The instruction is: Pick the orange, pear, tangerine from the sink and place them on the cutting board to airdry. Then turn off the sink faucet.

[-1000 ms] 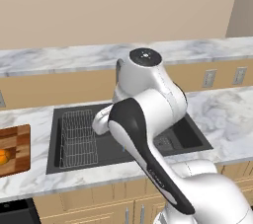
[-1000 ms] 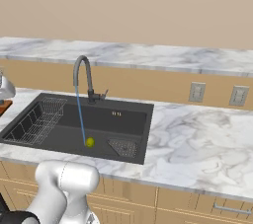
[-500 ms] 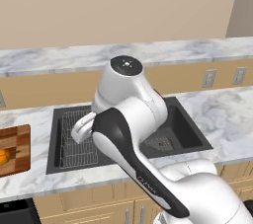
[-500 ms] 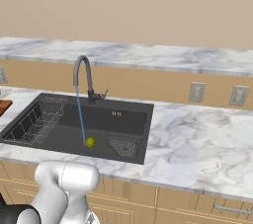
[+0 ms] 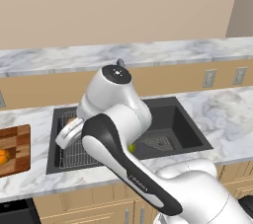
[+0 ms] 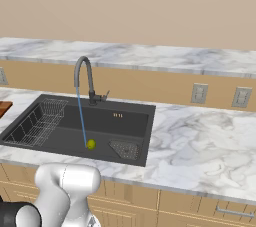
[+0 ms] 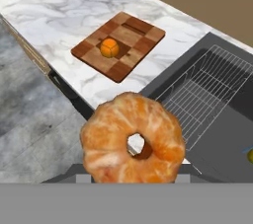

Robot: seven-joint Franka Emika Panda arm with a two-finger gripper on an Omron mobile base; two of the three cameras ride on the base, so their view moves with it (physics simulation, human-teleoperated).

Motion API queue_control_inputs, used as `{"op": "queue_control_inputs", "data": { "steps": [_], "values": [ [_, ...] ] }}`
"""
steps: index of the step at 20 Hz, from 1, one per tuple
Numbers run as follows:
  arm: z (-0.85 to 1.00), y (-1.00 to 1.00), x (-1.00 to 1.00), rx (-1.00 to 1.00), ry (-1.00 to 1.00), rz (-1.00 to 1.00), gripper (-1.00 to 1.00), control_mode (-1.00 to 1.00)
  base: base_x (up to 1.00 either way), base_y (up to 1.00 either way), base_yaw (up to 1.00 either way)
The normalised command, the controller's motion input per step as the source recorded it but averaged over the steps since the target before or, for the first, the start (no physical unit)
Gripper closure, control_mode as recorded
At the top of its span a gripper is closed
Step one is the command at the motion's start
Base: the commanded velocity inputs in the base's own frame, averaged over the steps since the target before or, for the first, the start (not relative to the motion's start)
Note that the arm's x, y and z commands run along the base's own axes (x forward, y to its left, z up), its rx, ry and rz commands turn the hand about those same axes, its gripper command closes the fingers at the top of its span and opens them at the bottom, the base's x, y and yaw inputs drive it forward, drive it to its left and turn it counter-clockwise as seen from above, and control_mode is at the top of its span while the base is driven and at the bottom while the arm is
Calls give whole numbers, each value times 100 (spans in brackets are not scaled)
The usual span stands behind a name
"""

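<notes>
Marble table (image 6: 200,141) runs the full width, with the sink (image 6: 127,121) sunk into it. In the right base view the basin is unobstructed: wire rack (image 6: 35,123) at its left end, square drain grate (image 6: 124,148) at the right of the floor, sink faucet (image 6: 84,78) at the back rim with a thin blue stream running down. The left base view has the arm across the basin, hiding most of that.

Cutting board (image 7: 119,44) lies flat on the table beside the sink's rack end. The hand view shows the whole board; the left base view catches it at the frame edge.

One orange fruit (image 7: 109,47) sits near the board's middle.

A second peeled orange fruit (image 7: 132,139) is close up at the bottom of the hand view, in the pincer (image 7: 133,176), above the table edge between sink and board. Fingertips are hidden behind it, so it's pinching the fruit as far as I can tell.

Pear (image 6: 91,144) is on the sink floor at the foot of the stream, just left of the grate; the left base view shows a yellow-green sliver of it beside the arm.
</notes>
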Motion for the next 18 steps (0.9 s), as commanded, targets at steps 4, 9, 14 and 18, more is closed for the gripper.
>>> {"op": "queue_control_inputs", "data": {
  "steps": [4,9,14,18],
  "values": [
    [-2,45,25,0,0,7,100,-100,0,0,0],
    [-7,35,33,0,0,3,100,-100,0,0,0],
    [-20,37,34,0,0,3,100,-100,0,0,0],
    [-25,40,30,-1,0,3,100,-100,0,0,0]
  ]
}}
